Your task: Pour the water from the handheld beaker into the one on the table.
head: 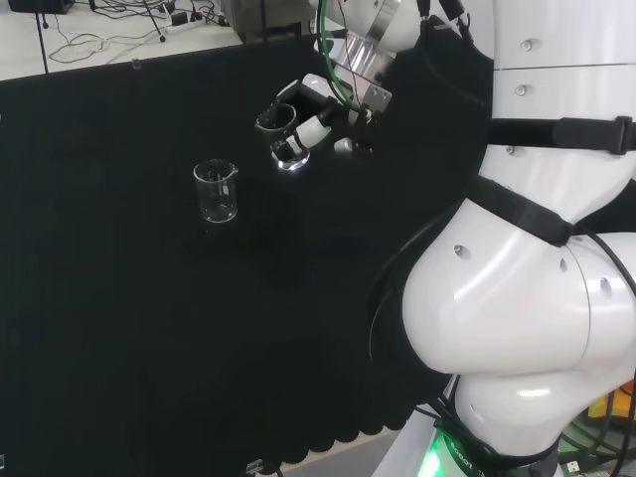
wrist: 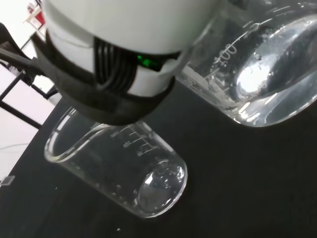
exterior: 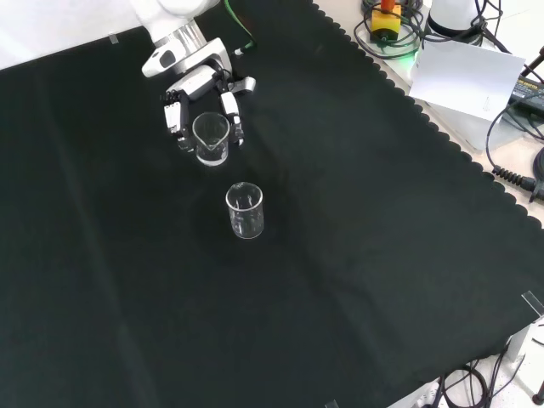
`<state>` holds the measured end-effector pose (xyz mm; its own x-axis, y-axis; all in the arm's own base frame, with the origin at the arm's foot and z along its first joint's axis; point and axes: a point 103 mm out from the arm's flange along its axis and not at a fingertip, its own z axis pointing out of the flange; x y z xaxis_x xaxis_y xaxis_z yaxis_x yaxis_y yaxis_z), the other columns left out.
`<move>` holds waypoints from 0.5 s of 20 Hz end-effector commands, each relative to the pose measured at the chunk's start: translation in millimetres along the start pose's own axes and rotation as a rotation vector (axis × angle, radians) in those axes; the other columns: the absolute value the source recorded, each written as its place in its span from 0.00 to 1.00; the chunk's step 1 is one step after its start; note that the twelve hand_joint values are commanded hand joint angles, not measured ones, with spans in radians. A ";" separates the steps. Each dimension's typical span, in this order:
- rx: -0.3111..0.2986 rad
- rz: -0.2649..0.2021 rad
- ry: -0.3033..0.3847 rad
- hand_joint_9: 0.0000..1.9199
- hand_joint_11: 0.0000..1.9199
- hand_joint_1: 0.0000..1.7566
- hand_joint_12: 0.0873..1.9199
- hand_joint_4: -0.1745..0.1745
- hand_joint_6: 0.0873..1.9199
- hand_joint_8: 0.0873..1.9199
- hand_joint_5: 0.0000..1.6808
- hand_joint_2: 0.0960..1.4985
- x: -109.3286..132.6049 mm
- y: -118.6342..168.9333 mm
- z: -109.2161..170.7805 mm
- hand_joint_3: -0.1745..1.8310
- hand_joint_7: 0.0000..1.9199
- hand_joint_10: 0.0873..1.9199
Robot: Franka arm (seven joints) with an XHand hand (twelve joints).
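Glass on the cloth first: in the front view the table beaker (exterior: pixel 245 211) stands upright near the middle, just below the held beaker (exterior: pixel 211 138), which the hand (exterior: pixel 197 83) grips with curled fingers at upper left, and any water is hard to see.

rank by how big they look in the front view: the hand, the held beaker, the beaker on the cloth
1. The hand, largest.
2 and 3. The held beaker and the beaker on the cloth look about alike; the held one is raised, so ranking them is unsure.
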<state>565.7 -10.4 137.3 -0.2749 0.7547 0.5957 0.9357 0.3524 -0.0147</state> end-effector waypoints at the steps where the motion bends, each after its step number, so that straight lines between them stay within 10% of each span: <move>1: 0.078 -0.005 -0.013 0.68 0.58 0.81 0.40 0.00 0.32 0.34 0.72 0.48 16.8 -3.8 0.0 0.29 0.64 0.26; 10: 0.239 -0.001 -0.110 0.68 0.58 0.81 0.41 0.00 0.33 0.35 0.71 0.47 42.9 -1.9 5.3 0.32 0.63 0.29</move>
<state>554.0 10.8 151.7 -0.2939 0.7841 0.5467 0.8868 0.4371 -0.1502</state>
